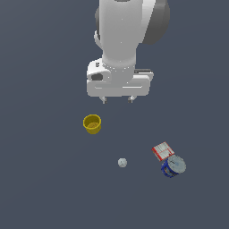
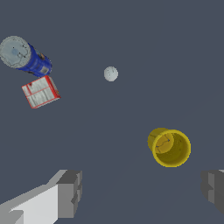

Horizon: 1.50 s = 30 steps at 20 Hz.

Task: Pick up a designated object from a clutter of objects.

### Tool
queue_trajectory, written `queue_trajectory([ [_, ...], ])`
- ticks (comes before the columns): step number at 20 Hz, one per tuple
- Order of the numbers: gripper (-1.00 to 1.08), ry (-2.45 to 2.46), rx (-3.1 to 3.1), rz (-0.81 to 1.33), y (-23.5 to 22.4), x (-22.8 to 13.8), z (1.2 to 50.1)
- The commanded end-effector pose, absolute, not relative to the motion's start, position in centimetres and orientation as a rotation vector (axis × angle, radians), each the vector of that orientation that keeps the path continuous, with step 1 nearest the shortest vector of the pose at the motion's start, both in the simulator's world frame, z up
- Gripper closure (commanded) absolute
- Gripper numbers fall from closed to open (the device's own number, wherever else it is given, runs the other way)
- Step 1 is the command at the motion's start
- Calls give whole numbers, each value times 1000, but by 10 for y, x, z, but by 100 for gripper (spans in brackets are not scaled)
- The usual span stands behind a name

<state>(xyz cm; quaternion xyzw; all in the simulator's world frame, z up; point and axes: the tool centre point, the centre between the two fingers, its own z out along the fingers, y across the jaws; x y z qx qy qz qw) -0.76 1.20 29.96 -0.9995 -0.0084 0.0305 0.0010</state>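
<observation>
The blue can [image 1: 173, 166] with a silvery round lid stands at the exterior view's lower right, touching the flat red-and-white box [image 1: 162, 151]. It also shows in the wrist view [image 2: 25, 57], next to the box [image 2: 40, 92]. The yellow cup [image 1: 92, 124] sits below my gripper and toward the exterior view's left; in the wrist view the cup [image 2: 169, 147] lies between the fingers. A tiny grey-white ball [image 1: 122, 163] lies between cup and can; it also shows in the wrist view [image 2: 110, 73]. My gripper [image 1: 118, 99] hangs high above the floor, open and empty, far from the can.
The floor is a plain dark grey surface. The arm's white body [image 1: 120, 40] fills the upper middle of the exterior view.
</observation>
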Motion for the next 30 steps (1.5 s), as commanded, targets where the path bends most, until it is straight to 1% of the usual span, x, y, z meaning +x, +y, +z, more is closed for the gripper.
queue_trajectory([
  [1,-92,-26,-3138,96,12,-8,300],
  [18,-92,-118,-3165,78,21,4,305],
  [24,-92,-116,-3169,71,37,24,297],
  [30,-92,-112,-3172,58,66,56,280],
])
